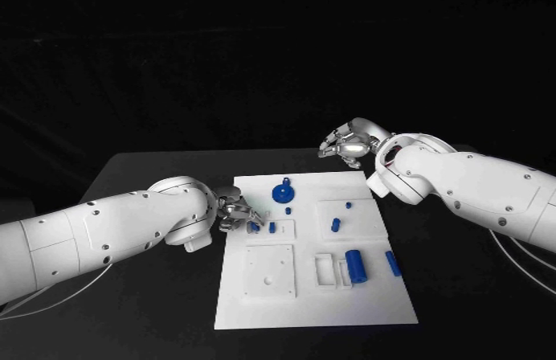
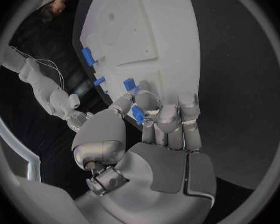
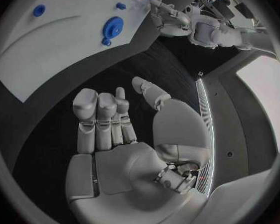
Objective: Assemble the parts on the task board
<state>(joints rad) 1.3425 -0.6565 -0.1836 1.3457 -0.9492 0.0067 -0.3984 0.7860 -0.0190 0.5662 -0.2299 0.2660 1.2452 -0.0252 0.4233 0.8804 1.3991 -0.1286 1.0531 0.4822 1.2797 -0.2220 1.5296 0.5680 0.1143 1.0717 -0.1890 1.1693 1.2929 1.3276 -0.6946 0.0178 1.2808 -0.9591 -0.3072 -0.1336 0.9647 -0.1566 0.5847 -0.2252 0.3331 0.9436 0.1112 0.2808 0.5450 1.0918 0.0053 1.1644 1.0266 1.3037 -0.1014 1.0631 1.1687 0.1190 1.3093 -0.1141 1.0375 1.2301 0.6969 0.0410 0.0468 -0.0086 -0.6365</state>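
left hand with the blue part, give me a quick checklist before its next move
1. Left hand holds a small blue part between its fingers: ok.
2. Hand is at the left edge of the task board: ok.
3. Which socket the part belongs in: cannot tell.
4. Right hand is off the board, beyond its far edge, fingers apart, holding nothing: ok.
5. Blue gear stands apart from the left hand: ok.
6. Grip firmness on the part: cannot tell.

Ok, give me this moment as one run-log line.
left robot hand: pinches small blue part at task board left edge | right robot hand: open, off board, beyond far edge | blue gear: on board
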